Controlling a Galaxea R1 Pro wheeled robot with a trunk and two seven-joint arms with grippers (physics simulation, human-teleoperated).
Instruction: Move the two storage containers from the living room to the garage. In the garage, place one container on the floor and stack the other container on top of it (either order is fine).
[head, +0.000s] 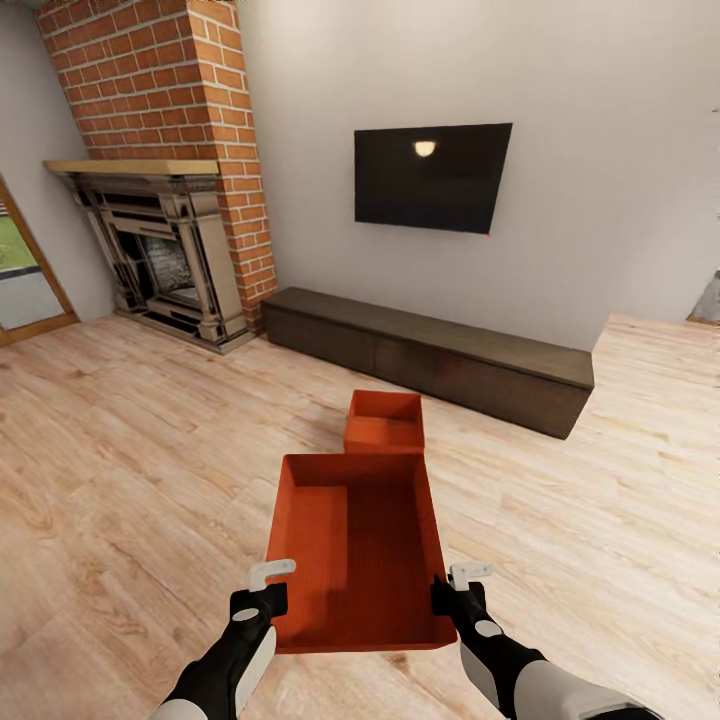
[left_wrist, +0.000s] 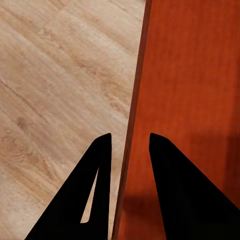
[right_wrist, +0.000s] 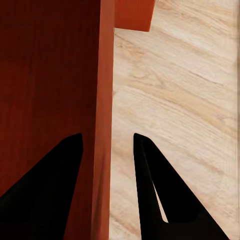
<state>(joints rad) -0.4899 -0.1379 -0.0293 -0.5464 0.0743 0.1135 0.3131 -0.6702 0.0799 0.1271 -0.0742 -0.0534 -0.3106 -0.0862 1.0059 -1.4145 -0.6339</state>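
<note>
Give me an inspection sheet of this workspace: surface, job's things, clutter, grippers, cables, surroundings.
Surface: light wood plank floor.
Job's things: near storage container, orange-red and topless, between both grippers; far storage container on the floor just beyond it. Neither is in the garage yet.
Clutter: nothing seen.
Grippers: left gripper straddles the near container's left wall, right gripper its right wall; jaws a little apart around each wall, contact not clear.
Cables: nothing seen.
Surroundings: brick fireplace, black wall TV, low dark cabinet, glass door at far left.
</note>
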